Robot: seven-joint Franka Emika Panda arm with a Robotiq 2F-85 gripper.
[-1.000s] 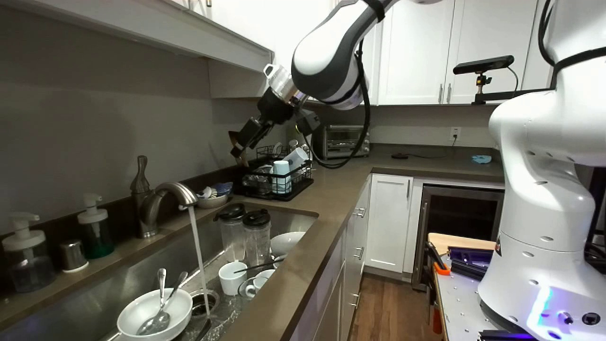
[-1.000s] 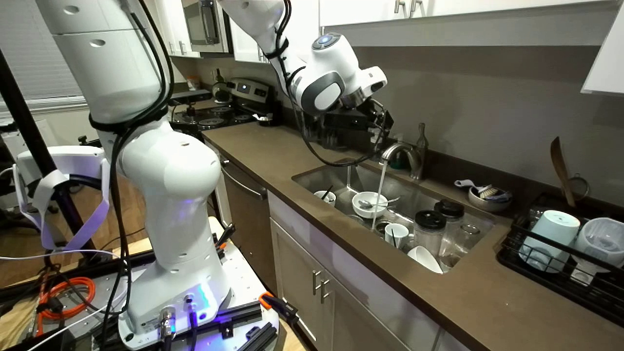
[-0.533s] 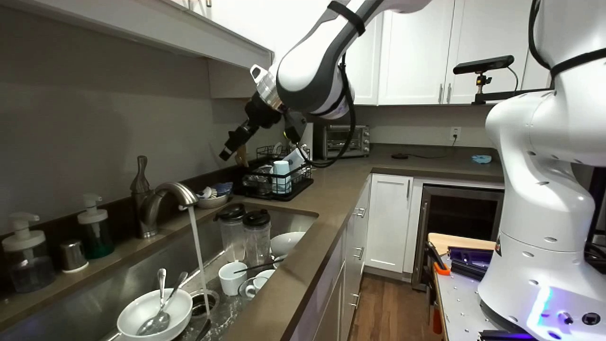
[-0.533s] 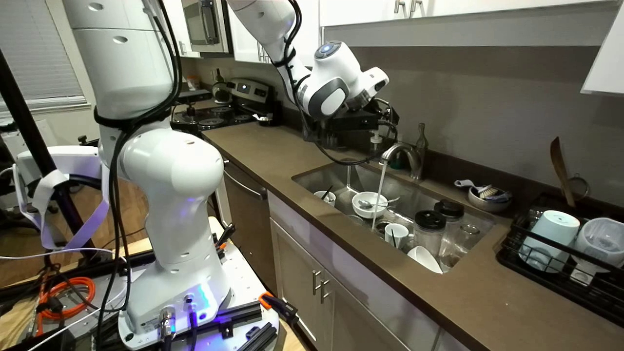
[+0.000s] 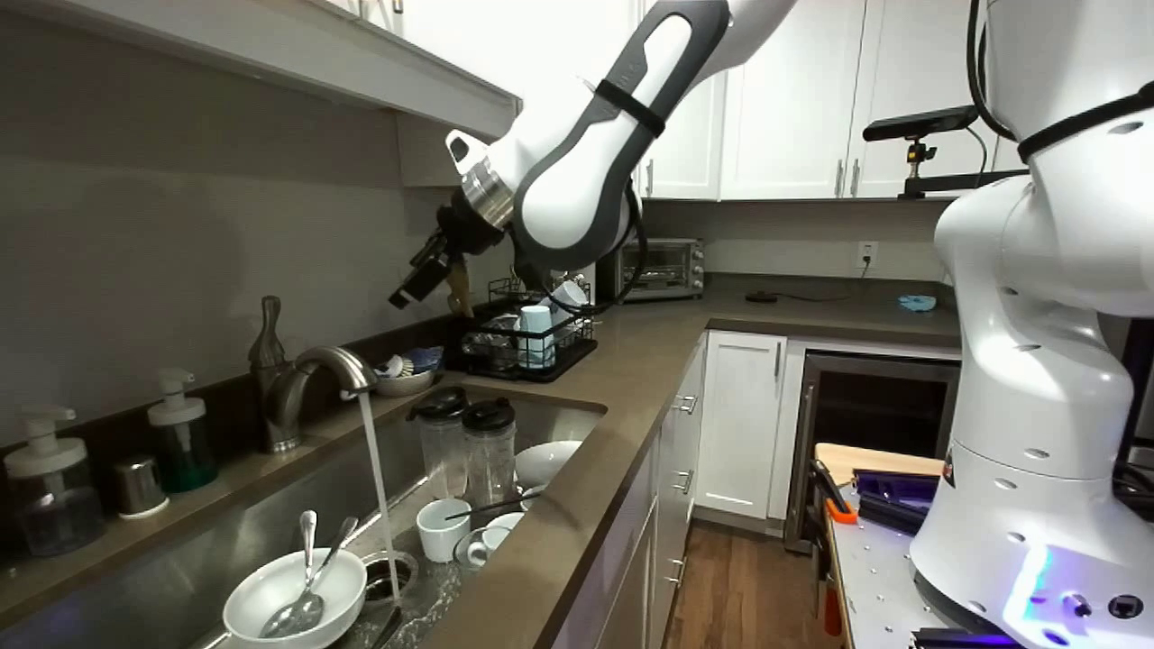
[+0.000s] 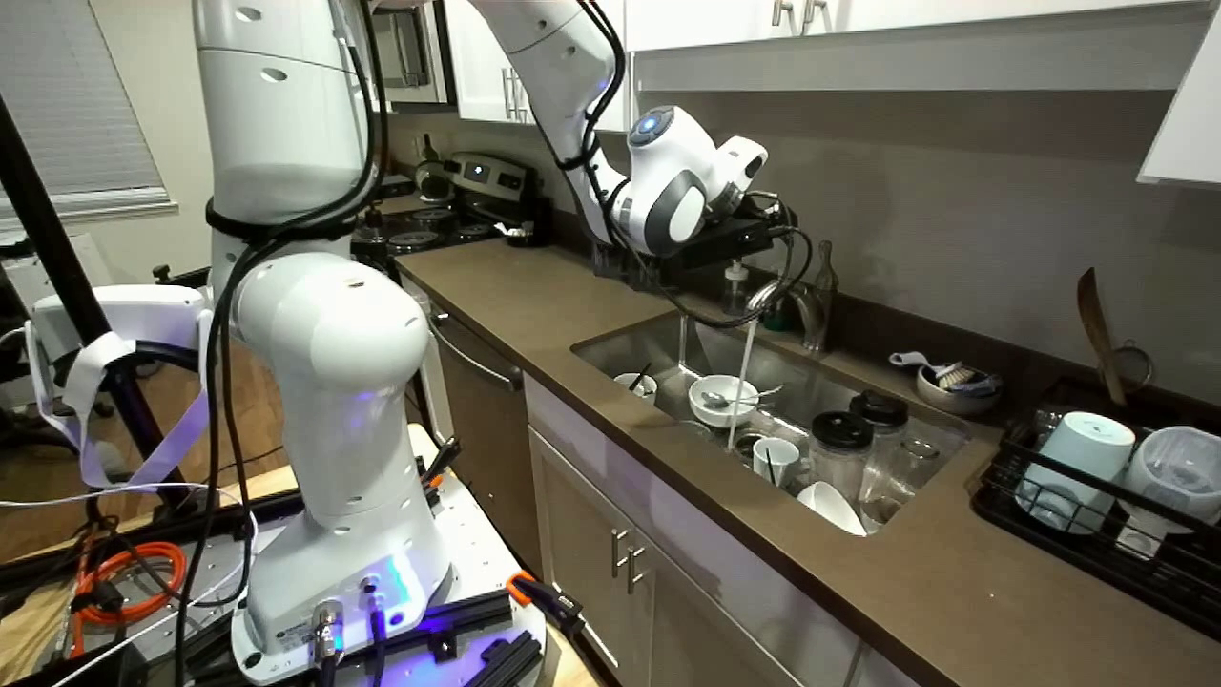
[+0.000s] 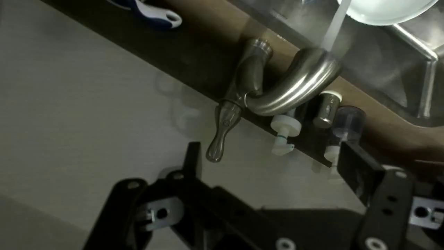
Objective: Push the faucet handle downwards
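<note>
Jaws sit closer to the faucet (image 7: pixel 252 74) than a second ago, spread wide; the faucet handle (image 7: pixel 223 129) stands ahead of them, toward one side of their gap. I'd centre it first, then press steadily down, clear of the spout (image 7: pixel 295 88).

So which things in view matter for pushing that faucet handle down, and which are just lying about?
For the job:
faucet handle
steel faucet
fingers

Just lying about:
pump bottles
white bowl
cutlery
white mugs
lidded containers
dish rack
</note>
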